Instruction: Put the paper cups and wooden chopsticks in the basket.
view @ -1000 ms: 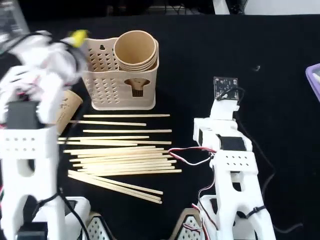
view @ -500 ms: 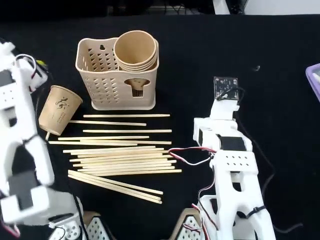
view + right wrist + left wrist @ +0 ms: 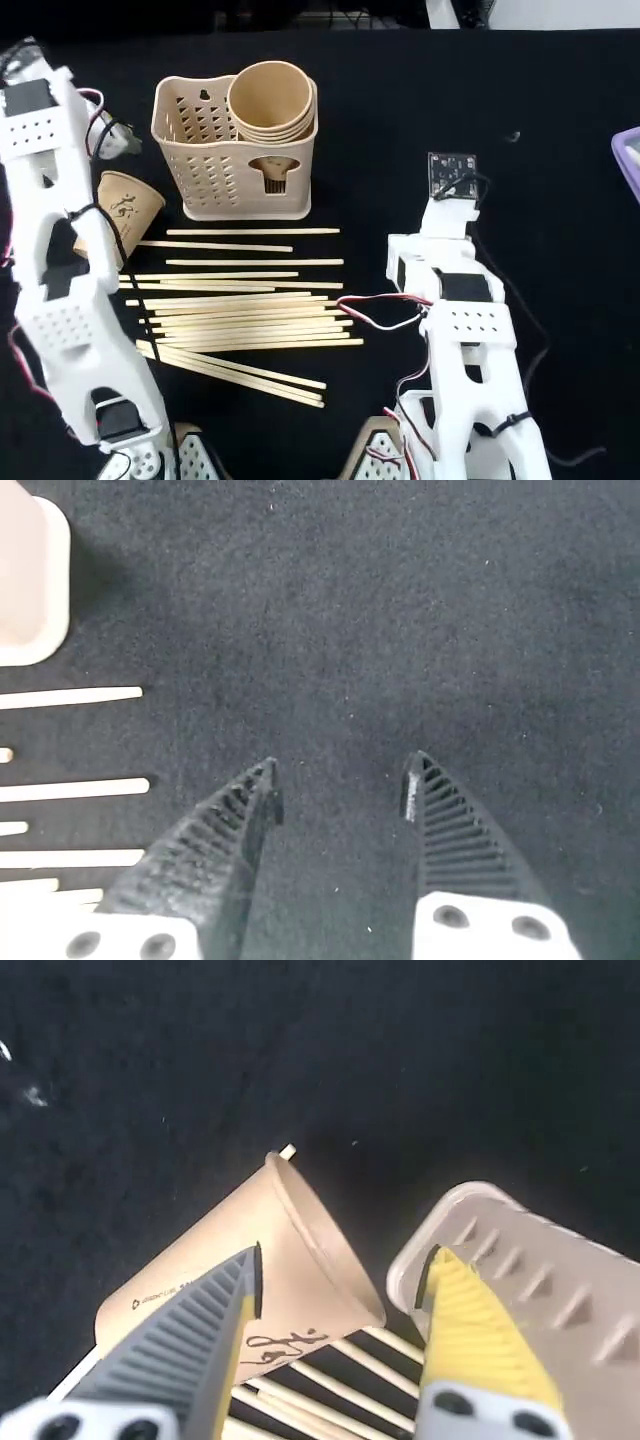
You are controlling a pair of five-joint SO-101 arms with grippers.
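Left tool (image 3: 345, 1265): Its two fingers are apart and it grips nothing. It hangs over the mouth end of the loose paper cup. I think it sits there so it can close on the cup's rim.

Loose paper cup (image 3: 125, 212): It lies on its side on the desk (image 3: 580, 90), just beside the basket at the basket's 8 o'clock. The left arm covers part of it. In the high view its long way runs from 7 o'clock to 1 o'clock. The open mouth points to 1 o'clock and the bottom to 7 o'clock. On its side like this, the thin rim is easy to pinch.

Basket (image 3: 215, 170): It stands upright at 12 o'clock of the sticks. Its open top faces up, so things can drop in.

Stacked paper cups (image 3: 272, 100): They sit one inside the other in the basket's 3 o'clock half, mouths up. Stacked like this, they take little room.

Wooden chopsticks (image 3: 245, 315): They lie flat on the desk at 6 o'clock of the basket. Their long way runs from 9 o'clock to 3 o'clock. The lowest few tilt toward 4 o'clock. None is in the basket yet, as far as I can tell.

Right tool (image 3: 340, 780): Its fingers are apart and hold nothing. It hangs over bare desk at 3 o'clock of the stick ends. It seems to wait its turn.
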